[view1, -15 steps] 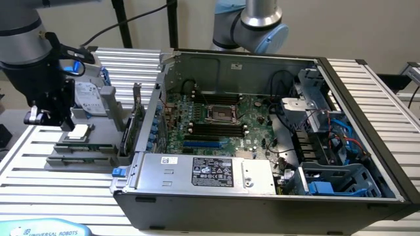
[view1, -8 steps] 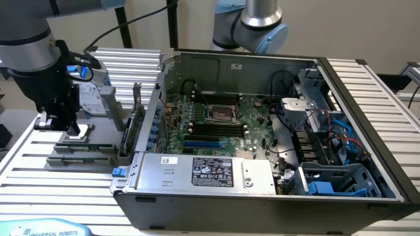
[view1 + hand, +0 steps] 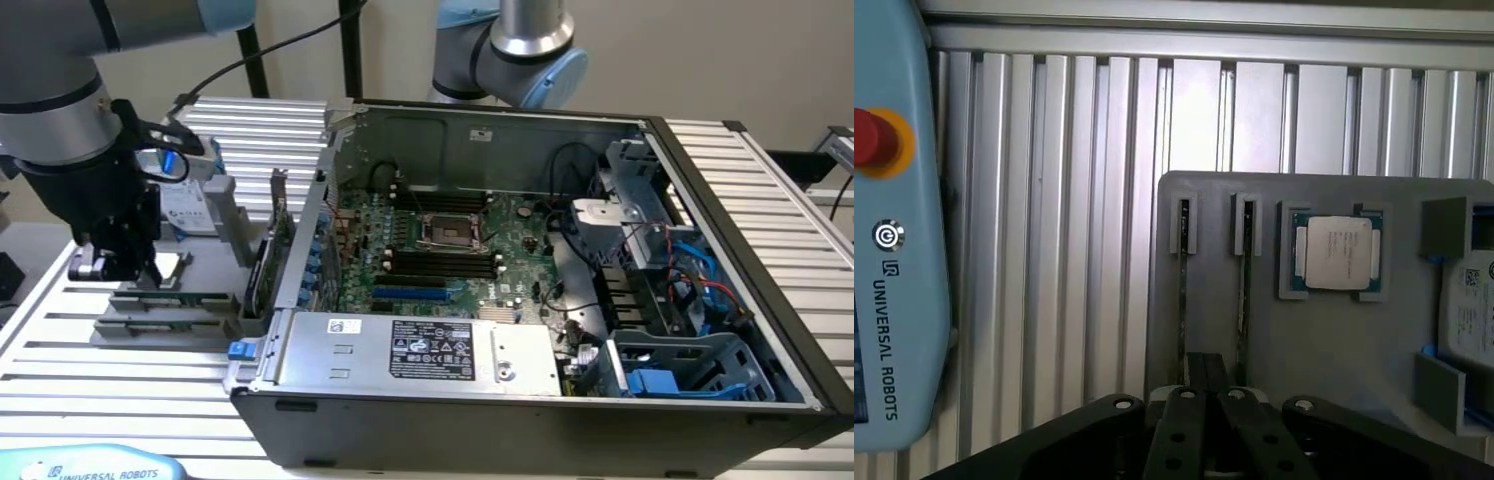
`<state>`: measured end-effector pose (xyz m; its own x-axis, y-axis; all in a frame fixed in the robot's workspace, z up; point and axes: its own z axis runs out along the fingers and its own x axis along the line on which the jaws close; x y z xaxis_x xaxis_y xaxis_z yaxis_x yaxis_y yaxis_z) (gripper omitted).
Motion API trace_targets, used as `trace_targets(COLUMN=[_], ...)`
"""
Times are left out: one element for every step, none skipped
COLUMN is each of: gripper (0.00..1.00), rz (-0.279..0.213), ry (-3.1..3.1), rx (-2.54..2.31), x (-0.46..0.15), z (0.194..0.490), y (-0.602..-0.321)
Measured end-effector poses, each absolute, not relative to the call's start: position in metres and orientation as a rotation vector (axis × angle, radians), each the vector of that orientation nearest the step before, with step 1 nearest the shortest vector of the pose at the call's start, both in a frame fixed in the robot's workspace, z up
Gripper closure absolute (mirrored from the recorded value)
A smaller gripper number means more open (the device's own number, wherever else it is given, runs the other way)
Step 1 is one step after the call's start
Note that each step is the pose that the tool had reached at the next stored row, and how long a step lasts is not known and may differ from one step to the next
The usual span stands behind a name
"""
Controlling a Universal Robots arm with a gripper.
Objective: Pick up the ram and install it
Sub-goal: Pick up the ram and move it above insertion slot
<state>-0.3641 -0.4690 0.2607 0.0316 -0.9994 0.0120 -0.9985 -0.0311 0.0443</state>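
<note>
Wrist view: closed claw seemingly just beside the ram, edge-on in tray.

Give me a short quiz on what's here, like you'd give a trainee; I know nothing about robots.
1. True or false: the black robot hand, its fingers shut, hangs over the grey plastic holder tray, outside the open grey metal computer case.
2. How many long narrow slots run side by side in the tray?
3. What lies in the tray's square pocket? A) a square silver processor chip B) a coin C) a battery
Key: 1 true; 2 two; 3 A.
</note>
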Motion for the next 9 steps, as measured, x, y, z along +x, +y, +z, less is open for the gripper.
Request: trace_targets(gripper=[0.89,0.88,0.82,0.82,0.76,0.76,0.70,0.64,0.64], rz=[-0.037,-0.040,-0.043,-0.046,-0.048,-0.049,-0.051,-0.052,-0.054], ry=[-2.159,-2.160,-2.161,-2.161,-2.161,-2.161,-2.161,-2.161,-2.161], rx=[2.229,2.231,2.233,2.234,2.236,2.237,2.238,2.240,2.242], x=[-0.364,-0.364,-0.364,-0.364,-0.365,-0.365,-0.365,-0.365,-0.365], z=[0.260,0.258,0.256,0.255,0.253,0.251,0.249,0.248,0.246], y=[-0.469,-0.470,-0.470,-0.470,-0.471,-0.472,-0.473,-0.474,-0.475])
